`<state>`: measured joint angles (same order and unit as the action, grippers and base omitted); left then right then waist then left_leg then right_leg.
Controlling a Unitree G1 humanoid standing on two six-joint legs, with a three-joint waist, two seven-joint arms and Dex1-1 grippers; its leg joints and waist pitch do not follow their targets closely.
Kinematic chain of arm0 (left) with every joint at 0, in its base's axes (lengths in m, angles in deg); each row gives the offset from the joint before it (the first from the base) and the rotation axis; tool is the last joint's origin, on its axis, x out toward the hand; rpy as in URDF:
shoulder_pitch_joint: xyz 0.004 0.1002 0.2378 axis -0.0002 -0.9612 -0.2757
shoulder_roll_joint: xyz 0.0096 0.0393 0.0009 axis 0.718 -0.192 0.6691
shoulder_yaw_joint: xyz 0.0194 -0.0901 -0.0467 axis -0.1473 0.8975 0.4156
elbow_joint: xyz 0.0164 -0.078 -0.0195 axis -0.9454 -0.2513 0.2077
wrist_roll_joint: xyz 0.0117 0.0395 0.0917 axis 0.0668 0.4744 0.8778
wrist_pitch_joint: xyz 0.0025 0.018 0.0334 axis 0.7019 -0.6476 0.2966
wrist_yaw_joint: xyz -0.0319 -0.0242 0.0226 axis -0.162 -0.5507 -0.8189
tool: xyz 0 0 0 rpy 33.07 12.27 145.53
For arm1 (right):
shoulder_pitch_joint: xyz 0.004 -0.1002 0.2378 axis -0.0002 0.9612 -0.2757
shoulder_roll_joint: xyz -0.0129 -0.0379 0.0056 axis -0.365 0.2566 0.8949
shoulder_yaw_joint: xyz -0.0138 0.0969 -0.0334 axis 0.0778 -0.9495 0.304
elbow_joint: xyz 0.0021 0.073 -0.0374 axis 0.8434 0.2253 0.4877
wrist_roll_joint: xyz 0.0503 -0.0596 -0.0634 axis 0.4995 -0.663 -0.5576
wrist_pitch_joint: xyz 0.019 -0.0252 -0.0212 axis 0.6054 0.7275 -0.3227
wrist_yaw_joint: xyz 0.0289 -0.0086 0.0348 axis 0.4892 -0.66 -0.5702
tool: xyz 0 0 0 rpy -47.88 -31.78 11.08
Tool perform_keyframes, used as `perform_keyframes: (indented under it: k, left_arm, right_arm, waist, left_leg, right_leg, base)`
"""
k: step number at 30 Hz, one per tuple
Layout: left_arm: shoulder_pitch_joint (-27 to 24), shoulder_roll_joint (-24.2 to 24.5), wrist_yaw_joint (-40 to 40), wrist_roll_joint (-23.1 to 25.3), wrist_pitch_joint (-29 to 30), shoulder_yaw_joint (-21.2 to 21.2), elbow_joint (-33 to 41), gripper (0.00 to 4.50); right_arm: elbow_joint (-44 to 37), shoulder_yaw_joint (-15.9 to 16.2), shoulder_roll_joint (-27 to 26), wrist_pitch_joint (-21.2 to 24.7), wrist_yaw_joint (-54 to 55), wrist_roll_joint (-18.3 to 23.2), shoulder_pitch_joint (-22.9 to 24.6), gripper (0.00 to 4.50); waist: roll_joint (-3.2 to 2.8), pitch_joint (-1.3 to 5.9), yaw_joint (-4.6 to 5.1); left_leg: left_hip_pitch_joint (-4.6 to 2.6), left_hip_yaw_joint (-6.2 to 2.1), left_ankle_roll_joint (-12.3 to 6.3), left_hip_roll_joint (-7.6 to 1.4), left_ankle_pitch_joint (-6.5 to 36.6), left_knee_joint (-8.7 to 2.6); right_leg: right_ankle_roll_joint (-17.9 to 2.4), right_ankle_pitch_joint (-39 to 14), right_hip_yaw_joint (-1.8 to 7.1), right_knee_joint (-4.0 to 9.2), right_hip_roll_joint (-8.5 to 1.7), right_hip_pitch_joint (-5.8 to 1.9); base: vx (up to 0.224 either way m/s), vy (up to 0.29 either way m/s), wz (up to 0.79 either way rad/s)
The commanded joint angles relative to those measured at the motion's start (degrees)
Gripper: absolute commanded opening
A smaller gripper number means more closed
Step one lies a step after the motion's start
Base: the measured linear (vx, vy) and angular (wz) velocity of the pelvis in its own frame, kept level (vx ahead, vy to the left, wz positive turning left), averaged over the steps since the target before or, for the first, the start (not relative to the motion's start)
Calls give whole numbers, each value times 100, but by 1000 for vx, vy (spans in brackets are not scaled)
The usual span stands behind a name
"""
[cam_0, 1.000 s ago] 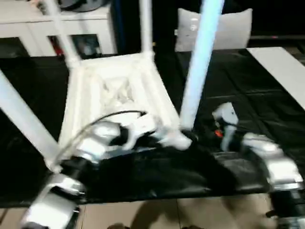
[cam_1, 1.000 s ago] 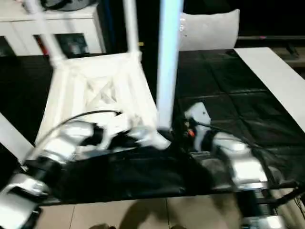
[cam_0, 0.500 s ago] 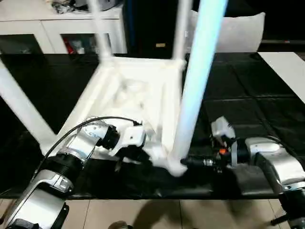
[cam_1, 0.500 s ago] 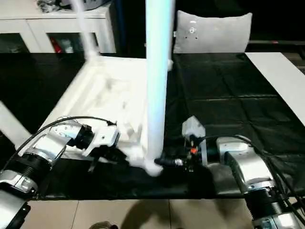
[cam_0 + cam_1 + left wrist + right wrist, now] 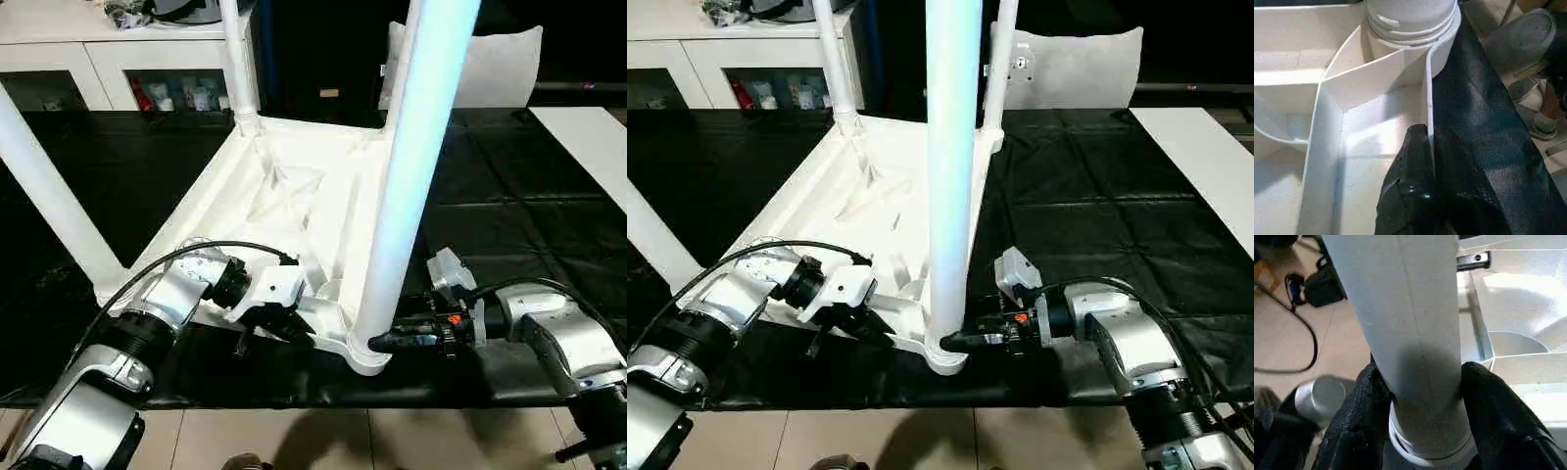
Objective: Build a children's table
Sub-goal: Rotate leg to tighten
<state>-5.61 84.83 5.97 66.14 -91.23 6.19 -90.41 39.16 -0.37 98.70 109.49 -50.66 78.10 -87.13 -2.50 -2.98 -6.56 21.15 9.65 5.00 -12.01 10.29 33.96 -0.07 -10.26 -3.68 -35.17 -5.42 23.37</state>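
The table (image 5: 294,211) lay upside down on the black cloth (image 5: 509,215), its ribbed underside up, its near corner by the cloth's front edge. All four legs stood in the corner sockets: the near leg (image 5: 416,166) at the front corner, one leg (image 5: 49,196) at the left corner, two more (image 5: 238,64) at the far corners.

The left gripper (image 5: 294,328) was closed, pinching the thin rim (image 5: 1429,112) of the top just beside the near socket, one finger (image 5: 1410,181) inside the rim and one outside. The right gripper (image 5: 960,341) had its fingers (image 5: 1498,406) on either side of the near leg's base, touching it right above the socket; this looked like a grip on the leg.

By my judgement, the build was nearly done: what remained was seating or tightening this last leg, then turning the table upright. Whether the other legs were fully home could not be told.
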Motion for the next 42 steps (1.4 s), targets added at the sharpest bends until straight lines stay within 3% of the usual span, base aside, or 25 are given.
perform_keyframes:
  k: [1, 2, 3, 6, 8, 9, 13, 17, 18, 23, 26, 32, 37, 42]
  left_arm:
    - [98, -72, -203, 40, 172, 15, 173, 0]
    - [89, -73, -297, 59, 226, 34, 185, 0]
    - [13, -170, -689, 12, 665, 184, 322, 0]
    - [-110, -292, -1012, -8, 1117, 265, 642, 0]
    - [-189, -456, -1319, -19, 1434, 328, 860, 0]
    - [-274, -642, -1625, -20, 1789, 380, 1084, 0]
    - [-355, -1000, -2240, 101, 2275, 374, 1368, 0]
    - [-358, -1484, -3036, 254, 2638, 411, 1508, 0]
    - [-367, -1572, -3185, 291, 2685, 413, 1558, 0]
    - [-341, -1593, -3319, 321, 2740, 435, 1614, 0]
    - [-353, -1346, -3120, 326, 2523, 435, 1555, 0]
    - [-360, -925, -2536, 281, 1840, 381, 1288, 0]
    - [-329, -626, -1649, -34, 1527, 344, 1133, 0]
    - [-180, -219, -857, 187, 834, -27, 776, 0]
  right_arm:
    - [-239, -164, -149, 229, 298, 259, -17, 194]
    - [-294, -191, -182, 273, 377, 277, 15, 193]
    - [-448, -233, -398, 286, 1178, -73, 113, 193]
    - [-465, -269, -696, 384, 2011, -435, 134, 193]
    - [-471, -393, -980, 603, 2584, -514, 111, 192]
    - [-452, -521, -1276, 775, 3230, -643, 59, 191]
    - [-389, -694, -1696, 978, 4317, -935, -64, 190]
    - [-417, -734, -2008, 924, 5024, -1224, -98, 190]
    - [-427, -728, -2053, 790, 5121, -1293, -92, 225]
    - [-468, -931, -2119, 611, 5183, -1160, -66, 281]
    - [-577, -916, -1876, 587, 4807, -987, -7, 306]
    - [-660, -817, -1281, 415, 3600, -662, 125, 358]
    - [-608, -676, -590, 206, 2418, -432, 199, 402]
    - [-555, -454, -62, 27, 1438, -317, 145, 446]
  waist:
    - [81, 405, 30]
    - [65, 406, 25]
    - [63, 395, 41]
    - [51, 384, 105]
    - [85, 368, 206]
    - [66, 366, 288]
    - [85, 379, 430]
    - [67, 386, 431]
    - [66, 395, 420]
    - [55, 419, 410]
    - [41, 426, 354]
    - [31, 410, 296]
    - [52, 401, 267]
    - [59, 393, 187]
  left_leg:
    - [-39, 45, -301, -80, 1059, -374]
    - [-41, 39, -281, -79, 1091, -379]
    - [-54, 36, -181, -81, 1192, -401]
    - [-40, 17, -44, -51, 1313, -426]
    - [-5, 4, 9, -40, 1320, -445]
    - [-14, -3, 37, -29, 1395, -444]
    - [14, 2, -33, 3, 1228, -414]
    - [-15, 30, -116, -18, 1092, -393]
    - [-17, 30, -136, -14, 1056, -389]
    - [2, 25, -251, -11, 902, -376]
    - [-6, 29, -322, -11, 825, -363]
    - [-15, 30, -311, -19, 1051, -372]
    - [-25, 35, -347, -37, 1185, -375]
    - [-42, 48, -390, -56, 1190, -372]
  right_leg:
    - [-1341, -1129, 196, 401, -218, -326]
    - [-1320, -1206, 193, 410, -226, -327]
    - [-1247, -1381, 197, 425, -222, -310]
    - [-1088, -1743, 186, 453, -232, -323]
    - [-993, -1867, 177, 470, -219, -339]
    - [-944, -2040, 171, 494, -217, -320]
    - [-965, -1917, 174, 510, -196, -329]
    - [-1054, -1558, 194, 505, -182, -299]
    - [-1073, -1457, 194, 501, -182, -304]
    - [-1196, -880, 197, 449, -171, -337]
    - [-1249, -667, 199, 429, -166, -341]
    - [-1195, -908, 194, 448, -180, -342]
    - [-1242, -998, 202, 450, -190, -340]
    - [-1262, -1079, 198, 450, -191, -324]
  base:
    - [0, 0, 0]
    - [0, 0, 0]
    - [0, 0, 0]
    - [0, 0, 0]
    - [0, 0, 0]
    - [0, 0, 0]
    - [0, 0, 0]
    - [0, 0, 0]
    - [0, 0, 0]
    - [0, 0, 0]
    - [0, 0, 0]
    - [0, 0, 0]
    - [0, 0, 0]
    - [0, 0, 0]
